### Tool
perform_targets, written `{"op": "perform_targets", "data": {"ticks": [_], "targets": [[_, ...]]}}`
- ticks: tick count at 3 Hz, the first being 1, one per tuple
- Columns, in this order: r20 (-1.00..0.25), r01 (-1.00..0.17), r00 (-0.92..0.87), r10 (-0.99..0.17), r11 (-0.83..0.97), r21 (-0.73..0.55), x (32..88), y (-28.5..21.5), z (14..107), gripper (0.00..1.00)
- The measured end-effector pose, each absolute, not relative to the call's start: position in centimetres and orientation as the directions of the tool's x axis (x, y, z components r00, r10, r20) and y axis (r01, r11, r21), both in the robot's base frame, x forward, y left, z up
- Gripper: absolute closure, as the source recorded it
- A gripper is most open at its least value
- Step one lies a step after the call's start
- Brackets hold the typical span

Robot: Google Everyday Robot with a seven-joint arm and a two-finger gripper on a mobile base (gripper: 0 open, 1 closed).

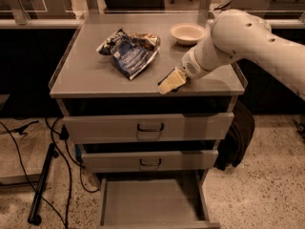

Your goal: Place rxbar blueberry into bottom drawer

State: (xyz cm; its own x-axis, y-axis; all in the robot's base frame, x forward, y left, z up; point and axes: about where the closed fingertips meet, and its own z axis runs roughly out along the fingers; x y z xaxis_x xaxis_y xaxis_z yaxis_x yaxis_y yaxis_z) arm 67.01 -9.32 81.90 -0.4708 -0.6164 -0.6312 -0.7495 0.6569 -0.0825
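My gripper (171,81) is low over the front right part of the grey cabinet top (90,75), its pale tip pointing down and to the left. The rxbar blueberry does not show plainly. A thin dark edge sits right by the gripper's tip, and I cannot tell if that is the bar. The bottom drawer (152,202) is pulled out below, a wide shallow grey tray with a bare floor. The white arm (243,37) reaches in from the right.
A wrinkly blue-and-silver chip bag (129,51) lies on the cabinet top, left of the gripper. A pale bowl (188,32) stands at the back right. The two upper drawers (150,127) are shut. Black cables and a stand (43,185) lie on the floor at the left.
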Motion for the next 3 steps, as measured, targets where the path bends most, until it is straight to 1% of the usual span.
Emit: {"op": "perform_targets", "data": {"ticks": [1,2,3], "targets": [[-0.625,-0.746,-0.482,-0.614,0.662,-0.075,67.15,-9.49,81.83,0.26],[-0.617,-0.742,-0.493,-0.613,0.667,-0.07,67.26,-9.61,81.79,0.37],[-0.613,-0.74,-0.499,-0.613,0.669,-0.066,67.2,-9.65,82.17,0.42]]}}
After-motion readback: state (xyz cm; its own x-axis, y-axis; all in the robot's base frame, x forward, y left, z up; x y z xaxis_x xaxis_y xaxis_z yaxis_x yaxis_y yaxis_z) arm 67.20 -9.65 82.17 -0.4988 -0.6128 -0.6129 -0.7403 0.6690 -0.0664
